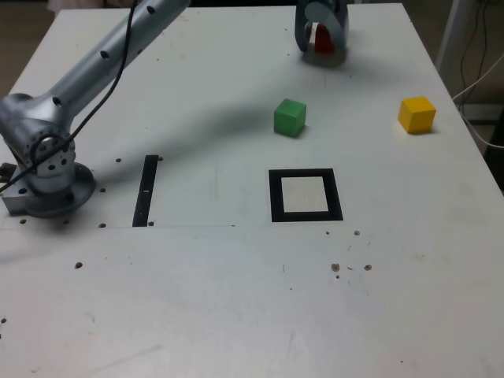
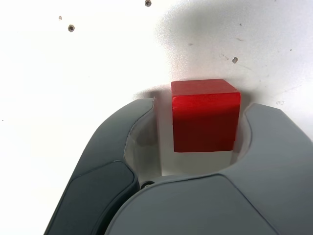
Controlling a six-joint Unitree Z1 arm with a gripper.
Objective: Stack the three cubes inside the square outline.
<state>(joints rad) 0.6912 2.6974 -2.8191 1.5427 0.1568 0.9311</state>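
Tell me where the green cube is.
In the exterior view the green cube sits above the square outline, left of the yellow cube.

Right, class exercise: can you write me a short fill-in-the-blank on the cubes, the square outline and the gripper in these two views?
1. The cube between the jaws of the gripper is ____.
2. In the exterior view, the yellow cube lies to the ____ of the green cube.
3. The number of cubes inside the square outline is ____.
4. The cube nearest the square outline is ____.

Missing words: red; right; zero; green.
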